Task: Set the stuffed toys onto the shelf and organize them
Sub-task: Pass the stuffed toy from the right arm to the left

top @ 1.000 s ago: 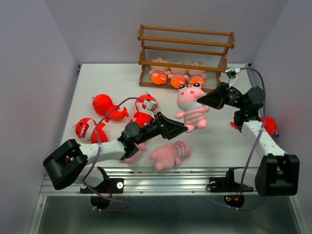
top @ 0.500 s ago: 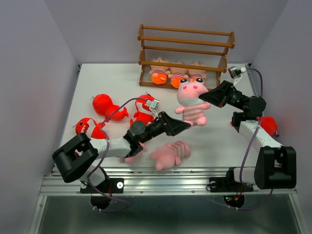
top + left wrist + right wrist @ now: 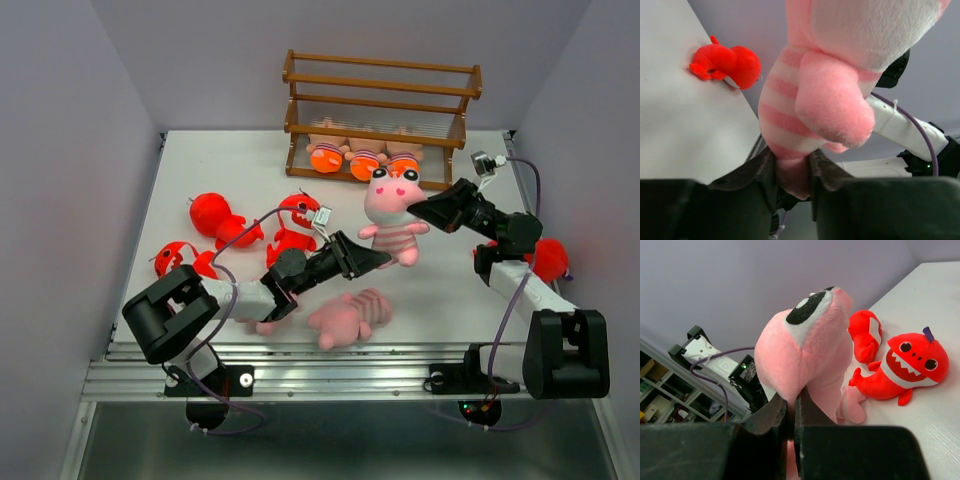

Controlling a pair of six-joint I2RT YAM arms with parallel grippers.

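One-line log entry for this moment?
left gripper: shut on pink toy, leg | right gripper: shut on its head | shelf: three dolls on bottom tier

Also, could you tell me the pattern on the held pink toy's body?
Darker and paler pink stripes on the pink toy, clearest in the left wrist view.

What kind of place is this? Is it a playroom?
Probably a robot lab, not a playroom: a white table boxed in by plain grey walls, two black-and-white robot arms bolted to a metal rail, and cluttered equipment shelves glimpsed in the right wrist view.
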